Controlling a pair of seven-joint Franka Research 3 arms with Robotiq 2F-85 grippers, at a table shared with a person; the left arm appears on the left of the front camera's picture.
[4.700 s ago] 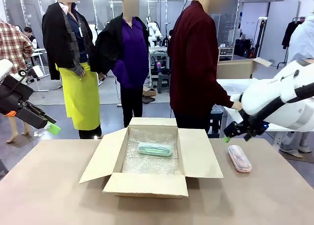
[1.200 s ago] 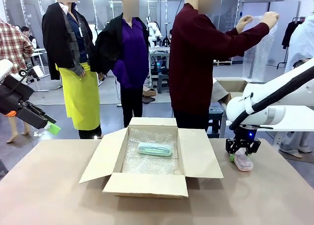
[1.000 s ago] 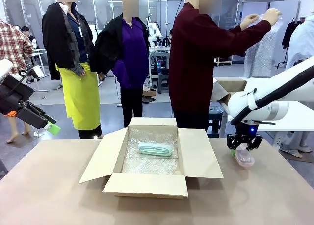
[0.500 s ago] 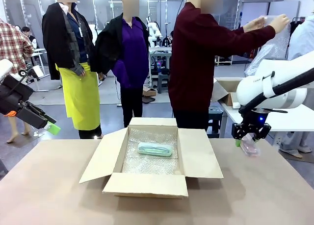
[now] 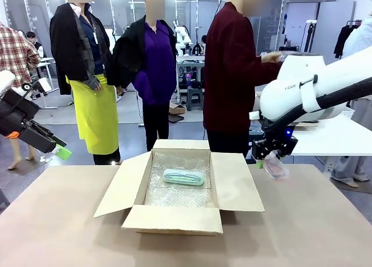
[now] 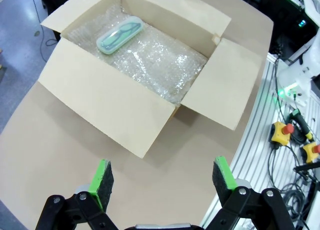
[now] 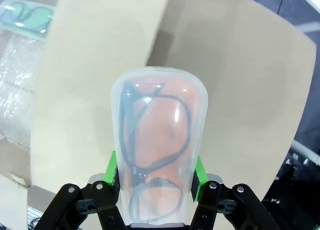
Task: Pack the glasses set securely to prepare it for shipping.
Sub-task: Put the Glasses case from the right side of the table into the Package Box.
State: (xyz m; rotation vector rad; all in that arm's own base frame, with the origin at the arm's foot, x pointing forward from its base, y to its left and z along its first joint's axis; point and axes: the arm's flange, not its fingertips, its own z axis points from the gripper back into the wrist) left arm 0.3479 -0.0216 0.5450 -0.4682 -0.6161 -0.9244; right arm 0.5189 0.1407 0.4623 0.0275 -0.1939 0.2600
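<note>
Glasses set: two oblong hard-shell cases. The mint green case [image 5: 183, 177] lies flat on the bubble wrap lining [image 5: 174, 196] inside the open cardboard box [image 5: 174, 219], toward its far wall. The translucent pink case [image 5: 275, 168] is clear of the worktop [image 5: 70, 232], held in the air just beyond the box's right flap [image 5: 235, 188]. A pair of spectacles is visible through its lid. The right end effector [image 5: 272, 160] is closed on this case. Its green pads [image 7: 113, 171] bear on the two long sides near one end, and most of the case projects forward past the fingertips. By appearance the case is light and rigid, with a smooth rounded shell that may slip or pivot in a two-point grip. Grip it across the narrow width, preferably nearer mid-length, and apply moderate force only, since the contents are fragile. The left end effector [image 5: 58, 150] hangs at the left, well apart from the box, with its jaws at full spread and empty. The free lining beside the mint green case appears sufficient to receive the second case.
</note>
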